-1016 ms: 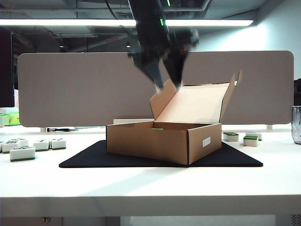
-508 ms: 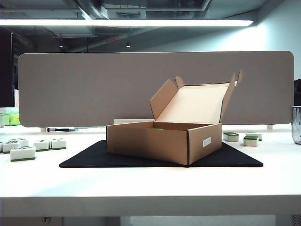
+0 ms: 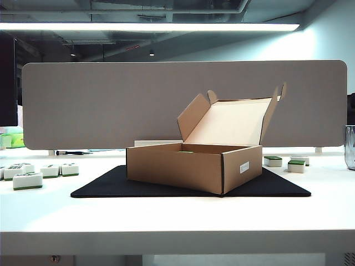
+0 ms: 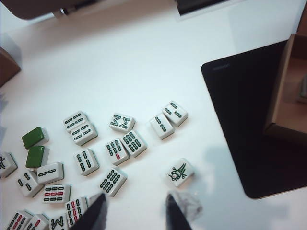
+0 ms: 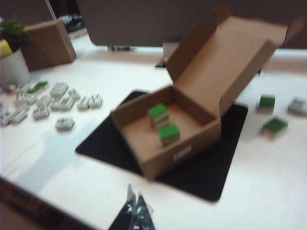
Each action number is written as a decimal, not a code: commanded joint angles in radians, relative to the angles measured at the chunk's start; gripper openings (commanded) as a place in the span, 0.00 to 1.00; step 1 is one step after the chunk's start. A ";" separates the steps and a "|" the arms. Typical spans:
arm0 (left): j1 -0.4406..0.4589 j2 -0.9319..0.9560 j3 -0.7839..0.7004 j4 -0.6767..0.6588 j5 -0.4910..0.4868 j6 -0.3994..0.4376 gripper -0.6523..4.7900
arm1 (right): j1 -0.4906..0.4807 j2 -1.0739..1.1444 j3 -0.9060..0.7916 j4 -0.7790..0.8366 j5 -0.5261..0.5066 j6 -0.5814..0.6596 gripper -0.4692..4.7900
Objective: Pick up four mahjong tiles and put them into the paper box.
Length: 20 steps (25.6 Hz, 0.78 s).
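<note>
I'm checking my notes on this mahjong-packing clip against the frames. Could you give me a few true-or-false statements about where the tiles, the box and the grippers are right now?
1. The paper box has its lid open. True.
2. The box is empty. False: two mahjong tiles, green side up, lie inside.
3. The left gripper holds a tile. False: its jaws stand apart with nothing between them, above the loose tiles on the white table.
4. The right gripper is shut. True: its fingertips meet, and it hangs short of the box.
5. The box sits on a black mat. True.
</note>
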<state>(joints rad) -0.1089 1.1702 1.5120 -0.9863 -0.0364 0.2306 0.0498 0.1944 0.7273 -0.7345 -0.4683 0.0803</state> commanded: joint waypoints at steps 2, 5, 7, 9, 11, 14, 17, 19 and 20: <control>0.009 -0.214 -0.261 0.140 0.011 0.006 0.40 | 0.000 0.002 -0.109 0.196 -0.001 -0.002 0.09; 0.009 -0.319 -0.378 0.174 0.013 0.005 0.40 | 0.001 0.002 -0.148 0.234 -0.002 0.005 0.09; 0.009 -0.463 -0.526 0.211 0.013 0.006 0.40 | 0.001 0.002 -0.218 0.316 -0.001 0.042 0.09; 0.009 -0.539 -0.597 0.241 0.014 0.006 0.40 | 0.001 0.002 -0.265 0.369 -0.002 0.064 0.09; 0.009 -0.623 -0.665 0.249 0.014 0.006 0.40 | 0.001 0.002 -0.310 0.406 -0.002 0.089 0.09; 0.009 -0.776 -0.784 0.252 0.013 0.006 0.40 | 0.001 0.002 -0.378 0.444 -0.002 0.097 0.09; 0.009 -0.909 -0.893 0.251 0.018 0.005 0.28 | 0.001 0.001 -0.428 0.464 0.004 0.110 0.09; 0.009 -0.965 -0.946 0.291 0.023 0.035 0.16 | 0.001 0.002 -0.449 0.476 0.023 0.110 0.09; 0.010 -0.991 -0.962 0.302 0.023 0.051 0.13 | 0.001 0.001 -0.460 0.484 0.026 0.110 0.09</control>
<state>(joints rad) -0.1009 0.2043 0.5648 -0.7425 -0.0223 0.2474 0.0502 0.1947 0.2764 -0.2905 -0.4580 0.1879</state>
